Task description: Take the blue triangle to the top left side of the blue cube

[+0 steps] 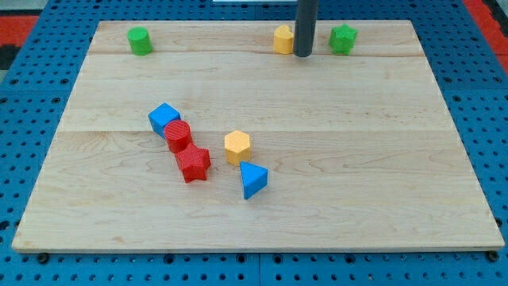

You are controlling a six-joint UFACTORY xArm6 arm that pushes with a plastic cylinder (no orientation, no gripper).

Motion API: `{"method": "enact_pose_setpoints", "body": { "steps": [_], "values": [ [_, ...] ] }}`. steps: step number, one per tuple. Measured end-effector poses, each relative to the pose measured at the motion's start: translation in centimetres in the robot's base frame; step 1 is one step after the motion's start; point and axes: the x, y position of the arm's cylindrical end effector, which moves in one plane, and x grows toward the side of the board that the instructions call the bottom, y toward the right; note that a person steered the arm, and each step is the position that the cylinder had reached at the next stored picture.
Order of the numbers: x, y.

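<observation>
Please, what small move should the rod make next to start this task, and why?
Probably bring my tip down the view to just right of the blue triangle. It now sits far off, by the yellow block; the blue cube lies up-left.

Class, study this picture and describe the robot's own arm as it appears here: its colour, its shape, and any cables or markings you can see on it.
Only the rod shows: a straight, dark grey to black cylinder with a smooth, slightly glossy surface, entering from the view's top. My tip ends bluntly, the same width as the shaft. No cables, labels or markings are visible, and the arm above it is out of frame.
</observation>
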Motion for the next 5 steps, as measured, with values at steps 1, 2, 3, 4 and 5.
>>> {"method": "enact_pose_setpoints", "body": {
  "steps": [1, 2, 3, 4, 5],
  "values": [
    [-3.2, -0.8],
    [-4.4, -3.0],
    [-2.5, -8.2],
    [-2.1, -6.0],
    [4.5, -0.9]
  ]
}}
